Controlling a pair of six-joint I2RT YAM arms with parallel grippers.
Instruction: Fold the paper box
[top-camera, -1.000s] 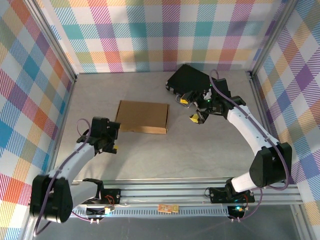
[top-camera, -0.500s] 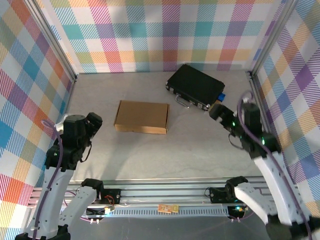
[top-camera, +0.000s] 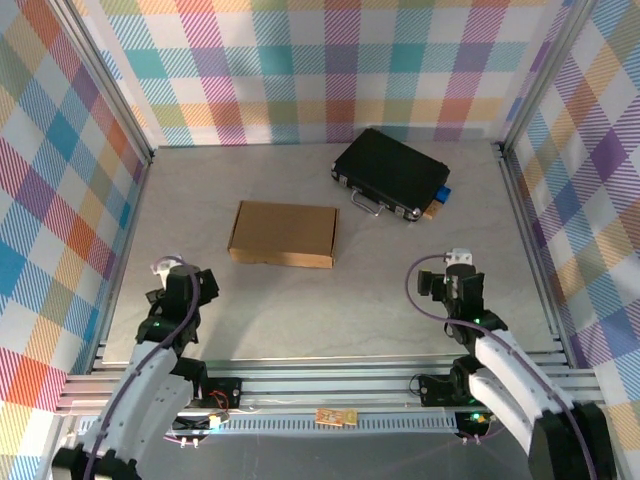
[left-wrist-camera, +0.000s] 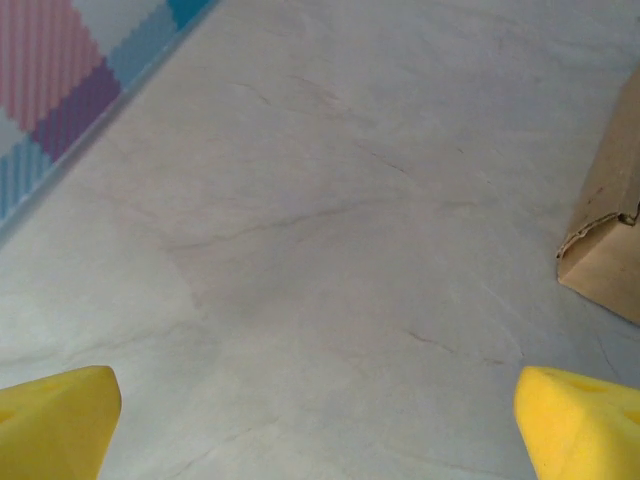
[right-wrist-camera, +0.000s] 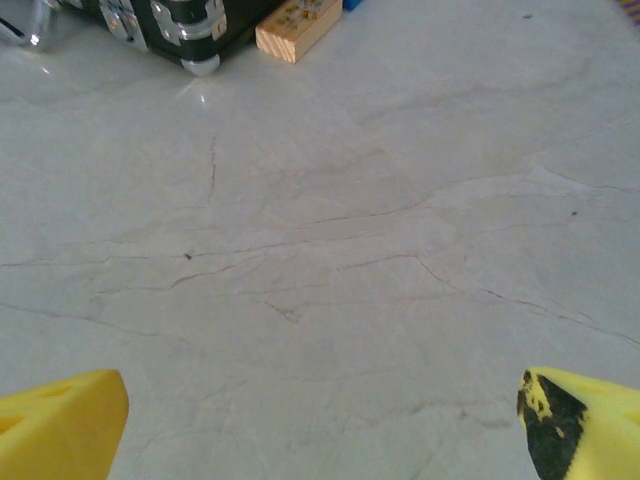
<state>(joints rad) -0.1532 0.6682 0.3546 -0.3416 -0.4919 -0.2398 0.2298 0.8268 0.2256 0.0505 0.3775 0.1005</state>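
The paper box (top-camera: 284, 233) is a flat brown cardboard mailer lying closed on the table, left of centre. One of its corners (left-wrist-camera: 610, 240) shows at the right edge of the left wrist view. My left gripper (top-camera: 180, 288) sits near the front left of the table, well short of the box. Its yellow fingertips (left-wrist-camera: 55, 418) stand wide apart and open over bare table. My right gripper (top-camera: 455, 282) is near the front right, also open, its fingertips (right-wrist-camera: 585, 420) spread with nothing between them.
A black hard case (top-camera: 390, 173) with metal edges lies at the back right; its corner (right-wrist-camera: 170, 20) shows in the right wrist view, with a small wooden block (right-wrist-camera: 297, 25) beside it. Plaid walls (left-wrist-camera: 60, 80) close the table on three sides.
The left arm has moved further left, and the right arm has pulled back toward the near edge. The right gripper left the black case's side. The box and case have not moved.
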